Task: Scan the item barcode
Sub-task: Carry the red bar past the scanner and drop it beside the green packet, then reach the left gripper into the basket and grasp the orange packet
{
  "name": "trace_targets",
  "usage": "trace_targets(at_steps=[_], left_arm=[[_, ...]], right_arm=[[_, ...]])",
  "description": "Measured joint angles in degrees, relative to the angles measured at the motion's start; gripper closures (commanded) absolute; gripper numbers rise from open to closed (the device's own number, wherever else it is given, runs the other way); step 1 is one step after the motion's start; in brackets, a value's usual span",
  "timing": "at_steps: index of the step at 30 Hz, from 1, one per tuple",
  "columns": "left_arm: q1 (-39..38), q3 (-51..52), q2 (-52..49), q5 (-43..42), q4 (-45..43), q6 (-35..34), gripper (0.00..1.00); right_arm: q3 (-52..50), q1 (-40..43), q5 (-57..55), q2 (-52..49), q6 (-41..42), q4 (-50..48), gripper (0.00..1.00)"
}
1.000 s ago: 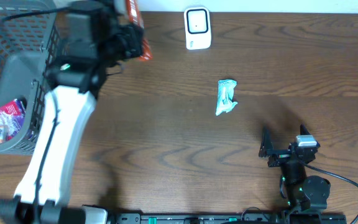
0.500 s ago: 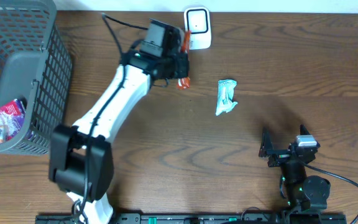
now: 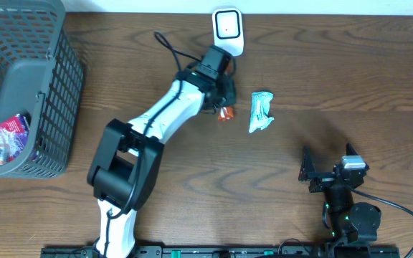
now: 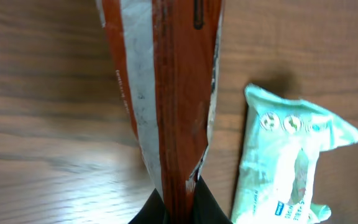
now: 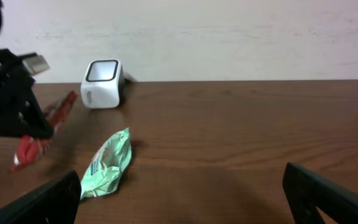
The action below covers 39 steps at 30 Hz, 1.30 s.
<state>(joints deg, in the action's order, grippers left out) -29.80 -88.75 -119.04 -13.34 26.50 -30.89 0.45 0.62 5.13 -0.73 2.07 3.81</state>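
Red-orange packet point(image 4: 166, 81) sits clenched in the left pincer point(image 4: 178, 205); right pincer point(image 5: 180, 180) gapes wide.

The table point(image 3: 350, 72) is dark brown wood with a plain grain. A pale green packet point(image 3: 261, 112) lies flat on it just to the right of the left gripper point(image 3: 224, 107), not touching it. A white scanner point(image 3: 228, 32) stands at the far edge, a little beyond that gripper. A grey mesh basket point(image 3: 57, 86) sits well off to the gripper's left. From the right gripper point(image 3: 312, 172), the packet lies ahead and to the left.
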Motion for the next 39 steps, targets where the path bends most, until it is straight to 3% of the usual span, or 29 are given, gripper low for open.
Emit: trace_targets(at_steps=[3, 6, 10, 18, 22, 25, 27, 31, 34, 39], left_arm=[[-1.57, 0.0, -0.85, 0.0, -0.2, -0.35, 0.91], [-2.56, 0.0, -1.2, 0.02, -0.66, -0.44, 0.67], [-3.28, 0.0, -1.22, 0.02, -1.14, 0.2, 0.59], [-1.97, 0.0, -0.26, -9.09, -5.7, 0.55, 0.55], [1.14, 0.0, 5.53, -11.23, -5.64, 0.52, 0.55], [5.27, -0.02, 13.92, -12.15, -5.77, 0.66, 0.51], [9.18, -0.11, 20.85, -12.31, -5.88, 1.31, 0.41], [19.17, -1.18, 32.48, -12.24, -6.1, 6.95, 0.38], [26.84, -1.29, 37.46, -10.67, -4.37, 9.75, 0.32], [39.67, -1.31, 40.28, -2.14, 1.05, 11.72, 0.31]], right_arm=[[0.0, 0.0, 0.02, 0.0, 0.0, 0.02, 0.01], [0.0, 0.0, 0.02, 0.0, 0.0, 0.0, 0.01], [0.0, 0.0, 0.02, 0.0, 0.0, 0.02, 0.01], [0.0, 0.0, 0.02, 0.0, 0.0, 0.02, 0.01], [0.0, 0.0, 0.02, 0.0, 0.0, 0.0, 0.01], [0.0, 0.0, 0.02, 0.0, 0.0, 0.02, 0.01], [0.0, 0.0, 0.02, 0.0, 0.0, 0.0, 0.01], [0.0, 0.0, 0.0, 0.0, 0.0, 0.02, 0.01], [0.0, 0.0, 0.0, 0.0, 0.0, 0.02, 0.01], [0.0, 0.0, 0.02, 0.0, 0.02, 0.02, 0.01]])
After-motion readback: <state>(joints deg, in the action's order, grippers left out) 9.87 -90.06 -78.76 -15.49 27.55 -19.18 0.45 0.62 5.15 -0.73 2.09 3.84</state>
